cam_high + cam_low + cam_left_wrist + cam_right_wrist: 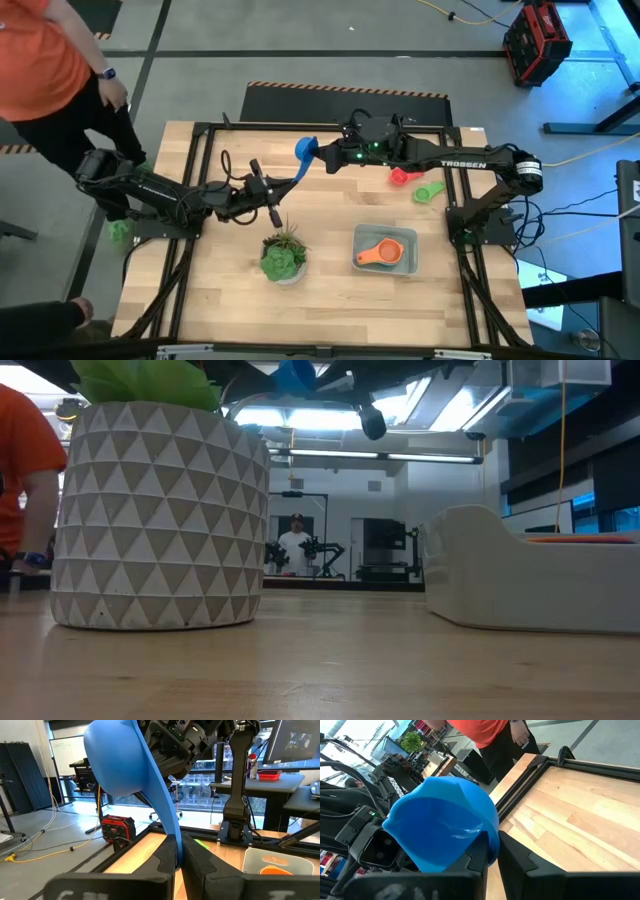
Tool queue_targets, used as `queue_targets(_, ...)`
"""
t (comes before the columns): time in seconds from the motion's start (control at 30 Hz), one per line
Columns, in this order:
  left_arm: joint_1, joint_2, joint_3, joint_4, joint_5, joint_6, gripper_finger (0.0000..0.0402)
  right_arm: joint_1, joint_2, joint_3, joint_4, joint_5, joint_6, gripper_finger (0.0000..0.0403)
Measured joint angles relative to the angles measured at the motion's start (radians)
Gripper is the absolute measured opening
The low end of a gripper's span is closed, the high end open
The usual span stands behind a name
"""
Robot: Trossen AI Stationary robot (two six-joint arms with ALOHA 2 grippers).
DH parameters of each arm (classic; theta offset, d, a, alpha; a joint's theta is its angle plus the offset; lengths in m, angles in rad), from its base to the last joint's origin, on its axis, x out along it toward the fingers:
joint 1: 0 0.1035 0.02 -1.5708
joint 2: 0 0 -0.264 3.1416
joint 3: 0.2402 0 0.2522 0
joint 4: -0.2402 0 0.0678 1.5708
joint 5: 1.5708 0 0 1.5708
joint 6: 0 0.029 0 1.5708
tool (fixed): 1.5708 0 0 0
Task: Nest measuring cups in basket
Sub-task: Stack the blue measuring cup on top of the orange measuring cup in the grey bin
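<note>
A blue measuring cup (305,150) is held in the air over the far middle of the table between both grippers; the low view shows the blue cup (295,372) high above the table. My left gripper (293,182) is shut on its handle, and my right gripper (324,160) is shut on its bowl. The translucent basket (385,262) stands on the right near part of the table, with an orange cup (378,254) lying in it. A red cup (402,177) and a green cup (429,192) lie on the table beyond the basket. My left gripper pinches the blue cup's handle (174,845) near its free end between its two fingers, coming from the table's left. The handle runs on from the fingers to the bowl (115,760). The cup is lifted clear. My right gripper holds the bowl's rim (489,840), coming from the table's right. One finger (476,856) is inside the bowl and the other (516,862) is outside, with the wall between them. The cup is clear of the table.
A green spiky plant in a patterned white pot (283,256) stands near the table's middle, left of the basket, and the pot (160,510) fills the left of the low view. A person in an orange shirt (40,50) stands beyond the far left corner. Bare wood lies at the near edge.
</note>
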Motion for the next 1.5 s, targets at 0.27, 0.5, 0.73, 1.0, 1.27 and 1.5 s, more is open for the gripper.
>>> queue_targets(0.27,0.000,0.000,0.002,0.002,0.006,0.000,0.0033,0.000,0.000,-0.001,0.000,-0.001,0.000,0.0040)
queue_targets(0.5,0.000,0.000,0.002,0.002,0.002,0.001,0.0024,0.000,0.000,-0.001,-0.002,-0.002,0.000,0.0040)
queue_targets(0.73,0.000,-0.001,0.002,0.002,-0.006,0.003,0.0005,-0.001,0.000,-0.001,-0.003,0.001,0.000,0.0040)
queue_targets(1.0,-0.007,-0.001,0.002,-0.014,-0.081,-0.005,0.0003,-0.001,0.000,-0.001,-0.012,0.007,-0.001,0.0040)
queue_targets(1.27,-0.016,-0.001,0.002,-0.100,-0.275,-0.007,0.0002,-0.029,-0.039,-0.001,-0.116,-0.085,-0.131,0.0040)
queue_targets(1.5,-0.014,0.000,0.001,-0.109,-0.362,0.007,0.0001,-0.030,-0.045,-0.001,-0.204,-0.184,-0.143,0.0040)
